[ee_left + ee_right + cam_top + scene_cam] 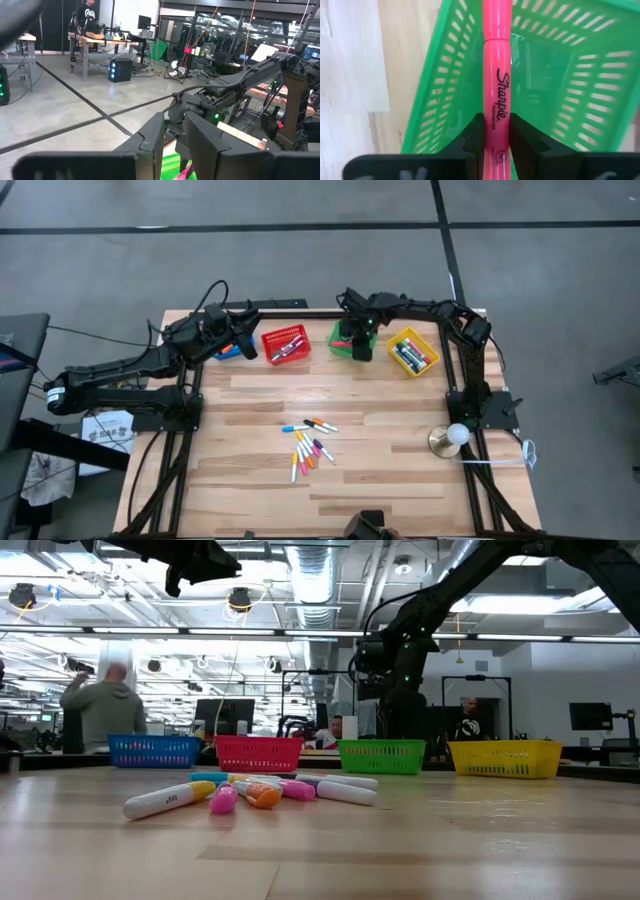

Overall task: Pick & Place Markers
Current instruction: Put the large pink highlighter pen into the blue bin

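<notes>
Wooden surface below, your right gripper [490, 145] fingers clamp a pink marker [496, 75] mid-barrel over the green basket [560, 75] at upper centre; it looks light, stiff, slippery, while left fingers stand narrow.

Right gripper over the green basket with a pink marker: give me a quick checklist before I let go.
1. Grip: right gripper is shut on the pink Sharpie highlighter: ok.
2. Position: green basket lies directly beneath the highlighter: ok.
3. Colour match: pink highlighter over a green basket: not ok.
4. Basket contents: the visible floor looks bare: ok.
5. Left gripper near the blue basket, away from the drop: ok.
6. Remaining markers lie mid-table, undisturbed: ok.
</notes>
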